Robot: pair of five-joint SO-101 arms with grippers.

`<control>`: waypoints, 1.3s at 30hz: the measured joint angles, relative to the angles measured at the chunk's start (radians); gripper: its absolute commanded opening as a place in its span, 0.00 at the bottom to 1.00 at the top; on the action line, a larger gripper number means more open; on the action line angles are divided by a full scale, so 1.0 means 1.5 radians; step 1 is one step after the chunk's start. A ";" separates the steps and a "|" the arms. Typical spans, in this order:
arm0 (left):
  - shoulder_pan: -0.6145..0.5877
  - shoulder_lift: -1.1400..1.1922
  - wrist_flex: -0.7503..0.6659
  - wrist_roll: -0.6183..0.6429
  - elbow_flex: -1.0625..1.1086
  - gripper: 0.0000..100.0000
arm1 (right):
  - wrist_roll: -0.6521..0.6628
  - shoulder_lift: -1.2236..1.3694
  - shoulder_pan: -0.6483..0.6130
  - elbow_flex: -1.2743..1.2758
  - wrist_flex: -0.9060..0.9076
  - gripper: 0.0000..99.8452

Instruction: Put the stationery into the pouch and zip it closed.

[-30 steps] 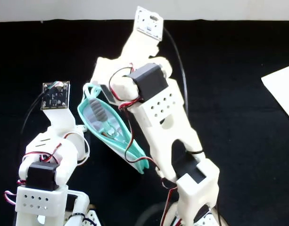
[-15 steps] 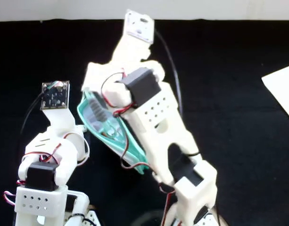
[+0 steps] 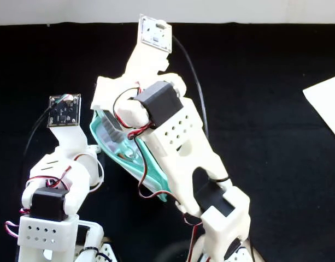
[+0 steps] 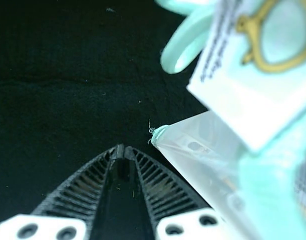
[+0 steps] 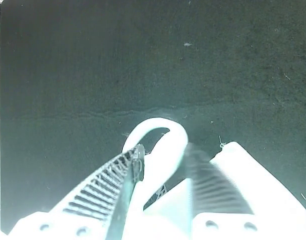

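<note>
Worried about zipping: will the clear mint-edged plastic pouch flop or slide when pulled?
Probably floppy: the clear mint-edged plastic pouch has thin walls and a curling mint loop. Likely light; may slide on the black table.

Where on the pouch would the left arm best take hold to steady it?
Probably the pointed corner of the pouch, just ahead of the left gripper and its shut jaws. It tapers thin, so opening and advancing straight should catch it.

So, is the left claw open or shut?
Shut: the left claw has its fingers meeting at the tips, nothing between them; the pouch lies beside.
</note>
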 measured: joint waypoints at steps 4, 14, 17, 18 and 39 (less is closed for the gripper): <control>0.000 0.000 0.000 0.000 0.000 0.01 | 0.000 0.000 0.000 0.000 0.000 0.01; 0.000 0.000 0.000 0.000 0.000 0.01 | 0.053 0.001 0.066 -0.056 0.000 0.01; 0.000 0.000 0.000 0.000 0.000 0.01 | 0.057 0.001 0.107 -0.150 0.000 0.01; 0.000 0.000 0.000 0.000 0.000 0.01 | 0.057 0.001 0.120 -0.184 0.000 0.01; 0.077 0.000 0.174 0.000 -0.123 0.01 | 0.060 0.000 0.145 -0.383 0.000 0.01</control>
